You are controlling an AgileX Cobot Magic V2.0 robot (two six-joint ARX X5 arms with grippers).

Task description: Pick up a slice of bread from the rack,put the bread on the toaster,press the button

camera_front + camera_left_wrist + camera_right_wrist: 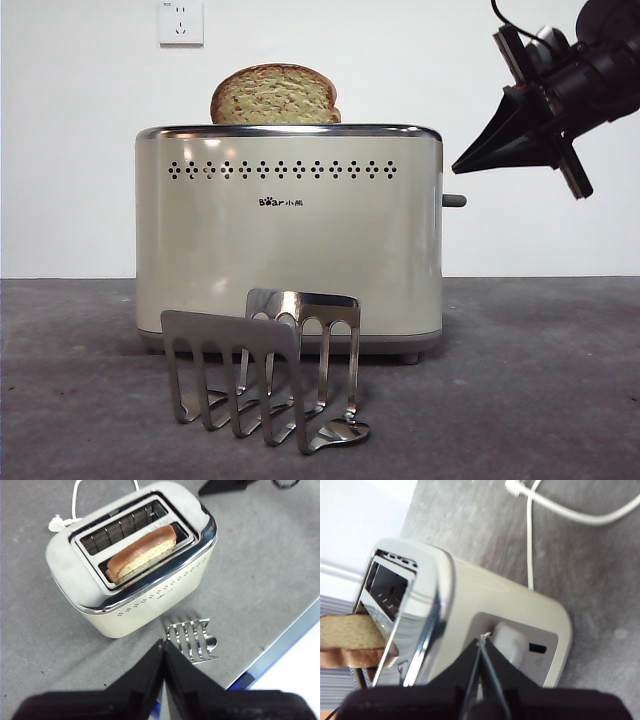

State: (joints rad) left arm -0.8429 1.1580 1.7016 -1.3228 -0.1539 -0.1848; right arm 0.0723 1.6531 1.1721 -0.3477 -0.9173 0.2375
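— While the brown-crusted bread slice (pixel 275 96) sits in the cream boxy toaster's (pixel 290 235) slot, what's left?
— Its stubby grey lever (pixel 455 200); stiff, small; right gripper (pixel 482 641), jaws closed, hovers above it; press squarely.

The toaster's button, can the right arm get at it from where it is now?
Probably yes: the right gripper hangs shut just above the button at the toaster's narrow end, nothing between.

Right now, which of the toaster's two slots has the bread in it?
The slot on the vented, logo side of the toaster, nearest the rack, holds the slice of bread. The other slot, toward the white cord, shows only bare wire guides.
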